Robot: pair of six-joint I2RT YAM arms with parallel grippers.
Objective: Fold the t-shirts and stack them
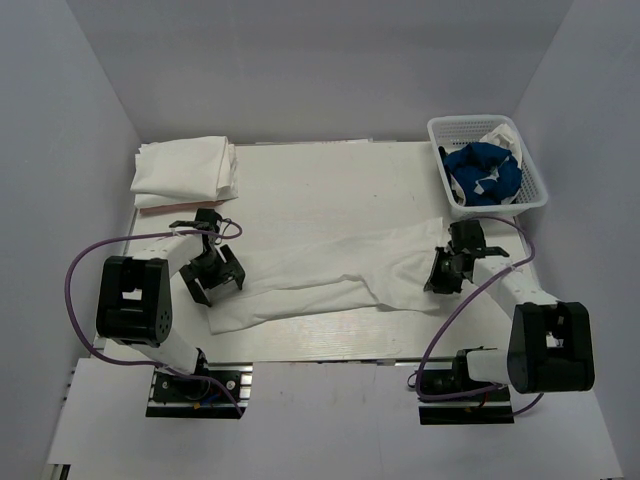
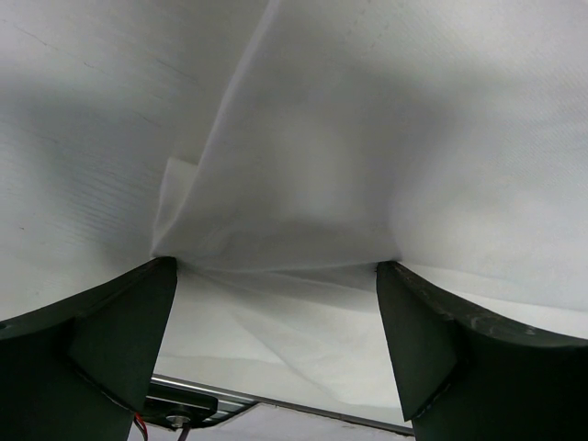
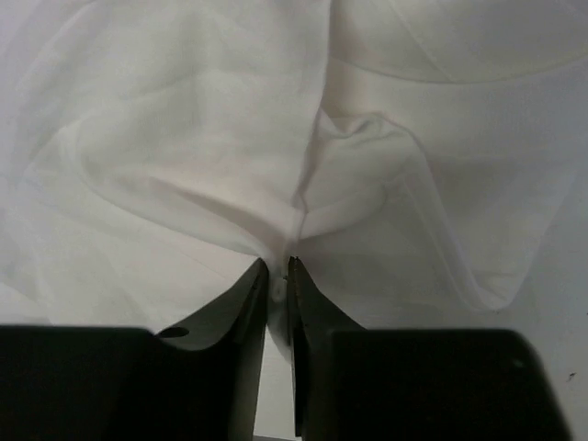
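one white t-shirt (image 1: 340, 272) lies spread across the middle of the one counter (image 1: 320, 180). at 10 o'clock sits one folded white pile (image 1: 185, 168); how many shirts it holds cannot be told. at 2 o'clock stands one basket (image 1: 497, 206), with one blue t-shirt (image 1: 480, 165) and some white cloth (image 1: 503, 135) inside, its count unclear. there are two claws: left claw (image 1: 218, 288) at 8 o'clock, right claw (image 1: 443, 273) at 4 o'clock.

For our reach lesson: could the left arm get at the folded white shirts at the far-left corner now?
Probably yes: the left gripper is open, and nothing stands between it and the folded shirts.
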